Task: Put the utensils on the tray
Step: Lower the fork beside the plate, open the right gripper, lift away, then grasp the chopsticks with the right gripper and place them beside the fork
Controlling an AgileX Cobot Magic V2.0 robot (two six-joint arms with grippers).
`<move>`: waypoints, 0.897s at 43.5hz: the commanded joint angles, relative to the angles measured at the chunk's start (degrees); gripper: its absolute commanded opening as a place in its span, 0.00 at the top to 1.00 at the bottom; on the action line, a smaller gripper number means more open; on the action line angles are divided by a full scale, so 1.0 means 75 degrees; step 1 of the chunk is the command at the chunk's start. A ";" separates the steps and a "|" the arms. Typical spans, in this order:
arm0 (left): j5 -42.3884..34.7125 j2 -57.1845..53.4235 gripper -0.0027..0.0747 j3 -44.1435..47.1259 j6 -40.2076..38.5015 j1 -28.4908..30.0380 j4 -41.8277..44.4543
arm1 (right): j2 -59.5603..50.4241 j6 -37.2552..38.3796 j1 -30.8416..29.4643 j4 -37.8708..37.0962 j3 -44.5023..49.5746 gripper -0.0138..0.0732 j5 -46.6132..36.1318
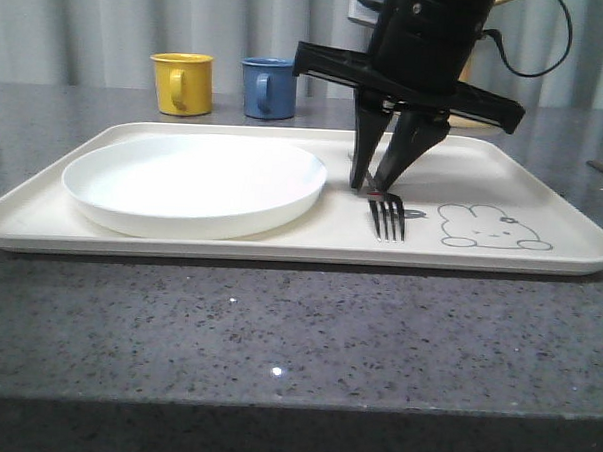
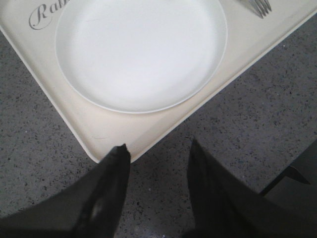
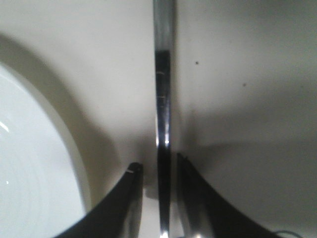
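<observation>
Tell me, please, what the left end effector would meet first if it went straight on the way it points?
Probably the tray corner, then the plate. The open left end effector hovers over the counter just short of it; it is well above the surface.

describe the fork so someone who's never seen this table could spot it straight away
Find the large cream tray on the grey counter, then the round white plate on it. Just right of the plate, between it and the rabbit drawing, lies the fork, the right gripper at its handle. It is slim, shiny metal, four tines pointing toward the near rim.

A dark speckled stone counter (image 1: 277, 325) carries the cream tray (image 1: 42, 215), a yellow mug (image 1: 182, 83) and a blue mug (image 1: 268, 86).
</observation>
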 commanded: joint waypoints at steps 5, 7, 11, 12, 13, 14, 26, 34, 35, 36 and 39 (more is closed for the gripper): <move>-0.0448 -0.0097 0.60 -0.0202 -0.0052 -0.0057 0.0033 | -0.0699 -0.0382 -0.0011 -0.0247 -0.0232 0.49 -0.0106; -0.0448 -0.0097 0.60 -0.0202 -0.0052 -0.0057 0.0033 | -0.0897 -0.0767 -0.0011 -0.0357 -0.0232 0.49 0.0055; -0.0433 -0.0097 0.60 -0.0202 -0.0052 -0.0057 0.0033 | -0.1296 -0.1546 -0.0044 -0.0752 -0.0224 0.49 0.0439; -0.0433 -0.0097 0.60 -0.0202 -0.0052 -0.0057 0.0033 | -0.1400 -0.1736 -0.0101 -0.0898 -0.0193 0.49 0.0580; -0.0420 -0.0097 0.60 -0.0202 -0.0052 -0.0057 0.0033 | -0.1501 -0.1897 -0.0158 -0.0997 -0.0159 0.49 0.0695; -0.0420 -0.0097 0.60 -0.0202 -0.0052 -0.0057 0.0033 | -0.1625 -0.2057 -0.0239 -0.1081 -0.0119 0.49 0.0812; -0.0341 -0.0097 0.60 -0.0202 -0.0052 -0.0057 0.0033 | -0.2209 -0.3034 -0.2291 -0.1237 0.0320 0.49 0.1848; -0.0341 -0.0097 0.60 -0.0202 -0.0052 -0.0057 0.0033 | -0.2149 -0.3390 -0.3169 -0.1237 0.0401 0.49 0.1971; -0.0341 -0.0097 0.60 -0.0202 -0.0052 -0.0057 0.0033 | -0.2125 -0.3391 -0.3234 -0.1237 0.0401 0.49 0.1950; -0.0341 -0.0097 0.60 -0.0202 -0.0052 -0.0057 0.0033 | -0.2104 -0.3398 -0.3295 -0.1237 0.0401 0.49 0.1929; -0.0322 -0.0097 0.60 -0.0202 -0.0052 -0.0057 0.0033 | -0.1955 -0.3501 -0.3433 -0.1248 0.0401 0.49 0.1912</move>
